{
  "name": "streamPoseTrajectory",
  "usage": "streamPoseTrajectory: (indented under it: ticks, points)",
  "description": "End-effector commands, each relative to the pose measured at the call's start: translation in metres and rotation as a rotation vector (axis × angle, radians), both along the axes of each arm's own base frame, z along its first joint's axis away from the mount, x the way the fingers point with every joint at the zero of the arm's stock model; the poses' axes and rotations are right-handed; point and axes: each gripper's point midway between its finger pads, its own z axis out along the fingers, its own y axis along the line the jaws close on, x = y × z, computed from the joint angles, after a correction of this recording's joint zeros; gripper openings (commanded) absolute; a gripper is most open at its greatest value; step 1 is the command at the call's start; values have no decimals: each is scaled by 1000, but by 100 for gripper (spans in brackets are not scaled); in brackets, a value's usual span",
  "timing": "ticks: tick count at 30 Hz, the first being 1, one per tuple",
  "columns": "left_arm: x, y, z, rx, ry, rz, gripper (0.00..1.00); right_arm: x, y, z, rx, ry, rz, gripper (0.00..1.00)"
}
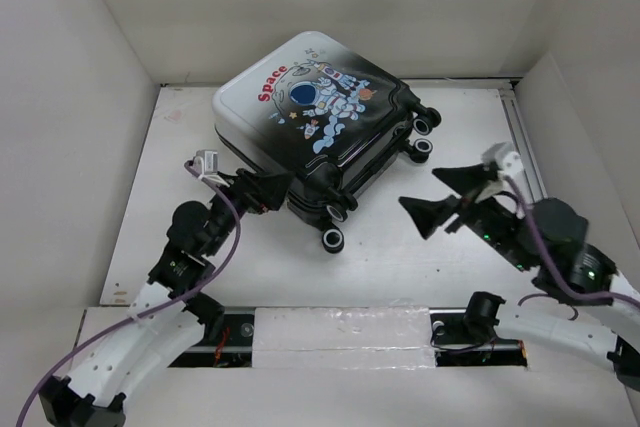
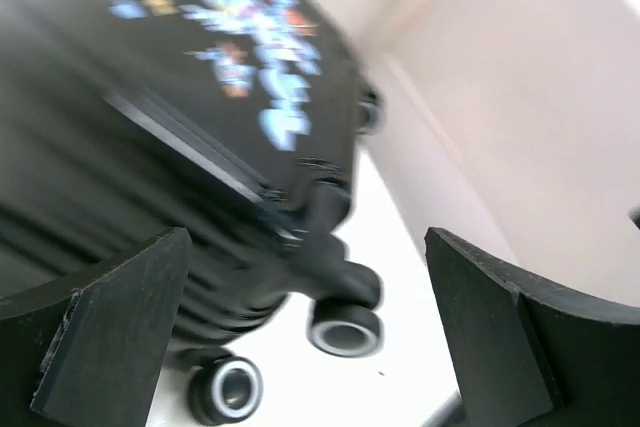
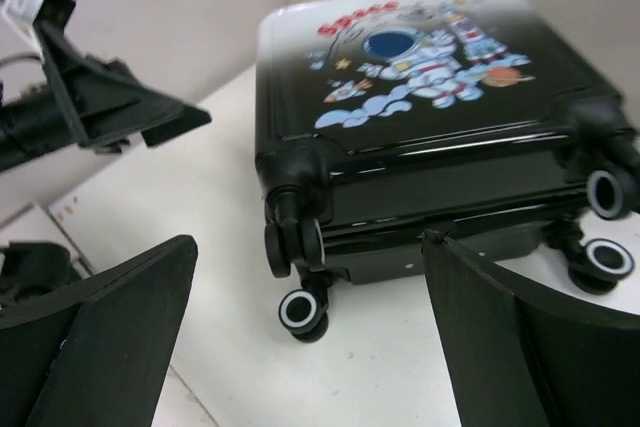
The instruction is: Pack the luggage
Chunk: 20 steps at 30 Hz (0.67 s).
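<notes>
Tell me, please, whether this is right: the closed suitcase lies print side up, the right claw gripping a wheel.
No: the right claw is open, clear of the suitcase, as the top view shows. The rest is right.

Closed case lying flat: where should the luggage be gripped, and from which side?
Probably a caster leg on the luggage, approached from the near-right wheel end. The shell lies flat, print up, likely too broad for either open claw; the legs stick out narrow, facing the right claw.
</notes>
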Motion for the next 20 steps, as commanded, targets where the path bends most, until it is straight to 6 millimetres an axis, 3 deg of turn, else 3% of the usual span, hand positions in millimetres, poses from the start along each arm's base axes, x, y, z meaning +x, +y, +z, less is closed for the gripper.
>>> streamPoseTrajectory:
  ticks: [1, 4, 8, 10, 15, 20]
  points:
    - [-26, -16, 31, -43, -158, -152, 100, -11, -50, 13, 80, -14, -101, 100]
    - [-31, -13, 23, -37, -146, -152, 100, -17, -79, 13, 165, -31, -158, 100]
    - [-38, -7, 22, -45, -159, -142, 100, -13, -97, -9, 187, -14, -242, 100]
    - [-44, -4, 23, -59, -166, -144, 100, -9, -97, -26, 169, 5, -267, 100]
    - [-49, -1, 27, -61, -170, -144, 100, -5, -95, -44, 146, 32, -287, 100]
    - [-33, 1, 15, -15, -106, -91, 100, 1, -89, -70, 102, 58, -309, 100]
